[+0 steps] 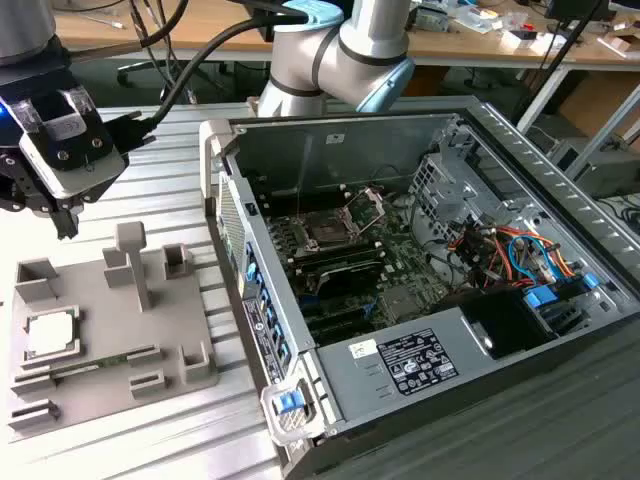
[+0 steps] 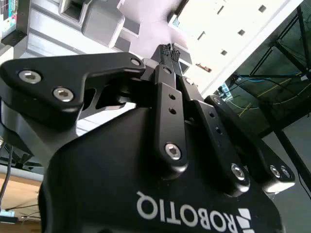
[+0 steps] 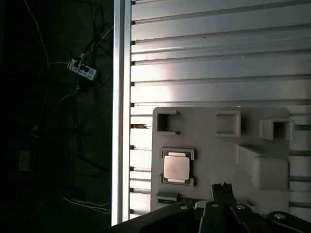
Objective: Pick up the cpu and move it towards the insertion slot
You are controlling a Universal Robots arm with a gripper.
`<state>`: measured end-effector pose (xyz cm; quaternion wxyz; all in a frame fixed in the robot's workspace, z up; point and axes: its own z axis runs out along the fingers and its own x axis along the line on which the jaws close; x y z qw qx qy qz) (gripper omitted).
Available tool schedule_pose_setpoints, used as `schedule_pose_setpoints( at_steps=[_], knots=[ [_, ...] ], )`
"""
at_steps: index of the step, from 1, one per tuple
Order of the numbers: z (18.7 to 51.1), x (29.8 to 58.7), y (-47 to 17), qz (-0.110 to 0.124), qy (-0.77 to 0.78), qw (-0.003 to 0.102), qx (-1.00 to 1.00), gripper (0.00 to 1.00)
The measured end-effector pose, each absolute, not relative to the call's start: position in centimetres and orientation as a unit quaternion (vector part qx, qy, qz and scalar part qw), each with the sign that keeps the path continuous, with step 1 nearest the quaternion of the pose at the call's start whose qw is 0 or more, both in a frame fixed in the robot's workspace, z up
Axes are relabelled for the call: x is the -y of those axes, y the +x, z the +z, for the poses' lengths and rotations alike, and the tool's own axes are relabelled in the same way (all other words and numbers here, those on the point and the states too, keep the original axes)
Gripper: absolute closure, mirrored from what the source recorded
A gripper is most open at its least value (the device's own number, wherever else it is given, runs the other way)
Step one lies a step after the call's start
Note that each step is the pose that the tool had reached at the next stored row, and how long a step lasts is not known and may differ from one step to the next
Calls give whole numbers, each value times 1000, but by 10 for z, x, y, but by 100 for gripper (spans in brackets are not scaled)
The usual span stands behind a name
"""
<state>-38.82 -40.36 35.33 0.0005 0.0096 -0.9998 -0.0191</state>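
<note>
The cpu [image 1: 50,335] is a small silvery square lying flat in a holder on the grey tray [image 1: 185,365], at the exterior view's left. In the first wrist view the cpu [image 3: 176,168] sits on the tray [image 3: 218,145], a little to one side of my gripper [image 3: 222,187]. My gripper [image 1: 65,225] hangs in the air above the tray's far end, apart from the chip. In the second wrist view the gripper [image 2: 170,48] has its fingers pressed together with nothing between them. The insertion slot [image 1: 325,232] lies inside the open computer case, its silver retention plate [image 1: 365,208] hinged up.
The open computer case [image 1: 480,340] fills the exterior view's right, with cables and drive bays inside. A thin green memory stick [image 1: 95,365] lies on the tray near the chip. Upright grey posts [image 1: 133,262] rise from the tray. The ribbed aluminium table [image 3: 218,58] ends beside the tray.
</note>
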Motion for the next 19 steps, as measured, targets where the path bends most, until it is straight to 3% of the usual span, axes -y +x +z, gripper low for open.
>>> schedule_pose_setpoints(
  at_steps=[19],
  knots=[
    [344,404,-388,-19,10,0,1000,89]
  ],
)
